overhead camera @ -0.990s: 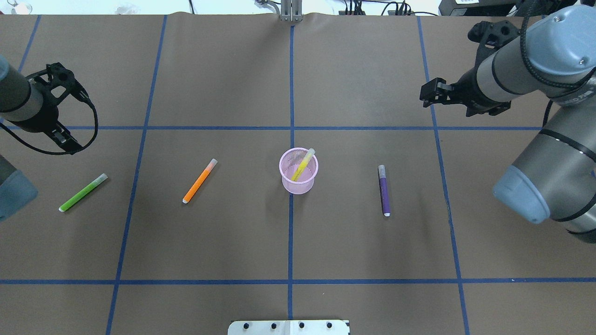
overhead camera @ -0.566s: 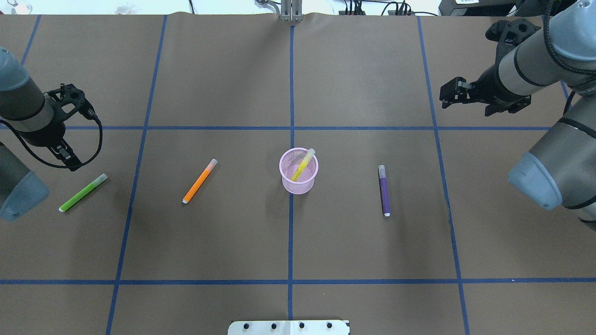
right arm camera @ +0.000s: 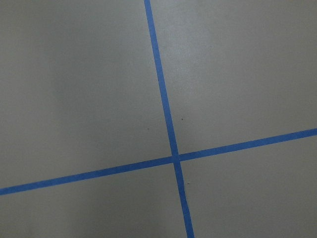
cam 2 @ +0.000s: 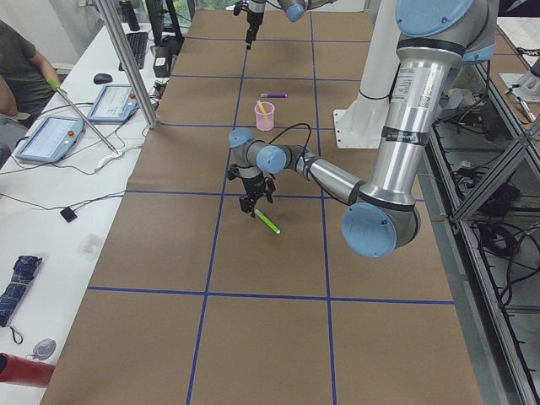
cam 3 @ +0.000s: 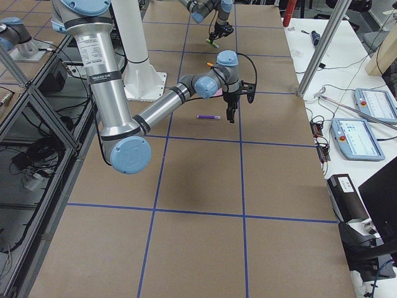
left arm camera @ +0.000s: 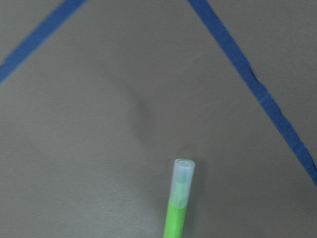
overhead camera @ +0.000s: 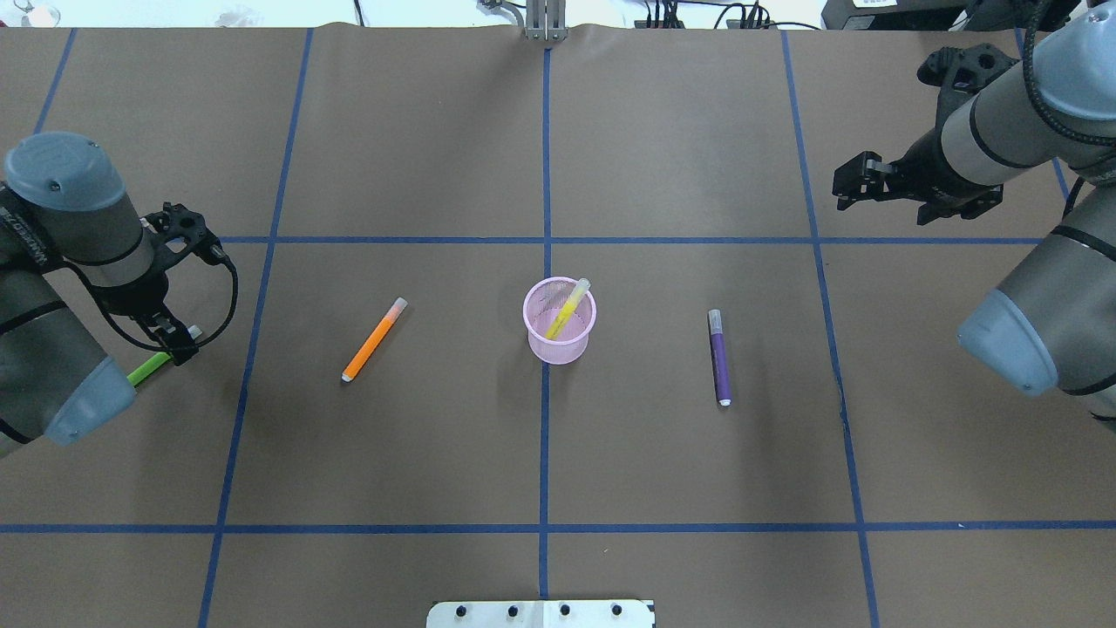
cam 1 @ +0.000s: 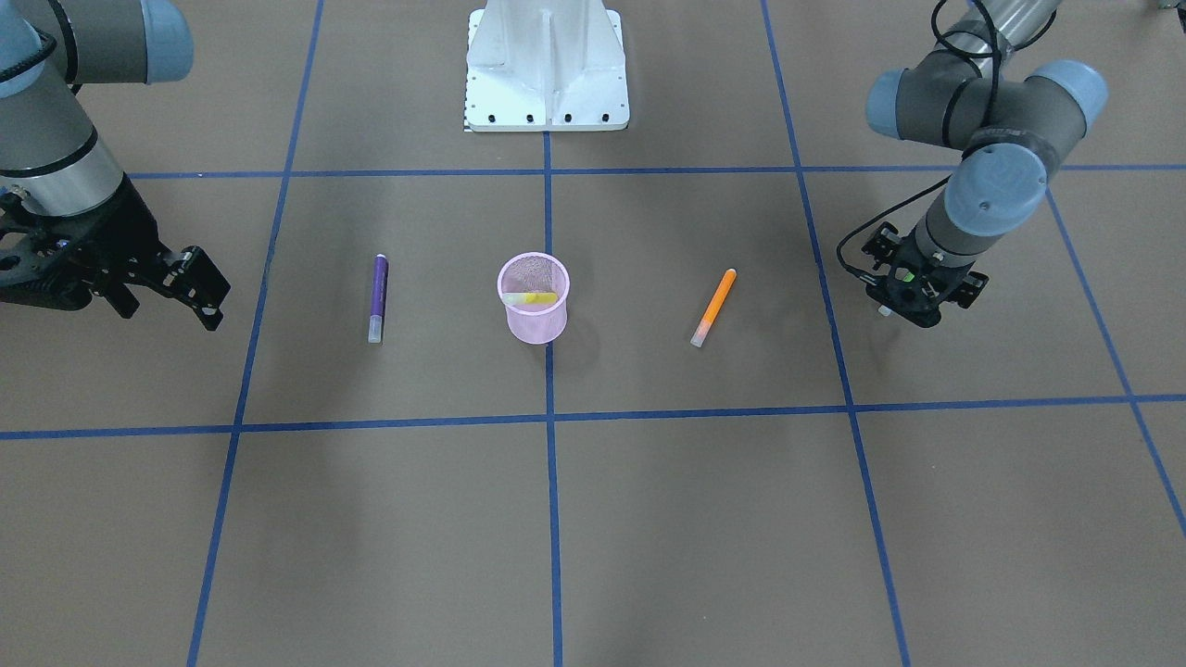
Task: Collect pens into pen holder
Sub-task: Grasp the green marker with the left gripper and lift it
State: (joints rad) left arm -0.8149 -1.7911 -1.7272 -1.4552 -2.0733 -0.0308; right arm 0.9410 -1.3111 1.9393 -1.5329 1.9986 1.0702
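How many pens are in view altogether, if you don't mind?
4: the yellow pen stands in the pen holder; the orange pen, purple pen and green pen, beneath the left gripper, lie on the table.

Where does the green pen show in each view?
Front-facing: green pen, right side, only cap tip beside left gripper.
Overhead: pen far left.
Exterior left: pen centre.
Exterior right: pen top centre.
Left wrist: pen bottom centre.
Right wrist: not in it.
Shared landmark: left gripper over it, every exterior view.
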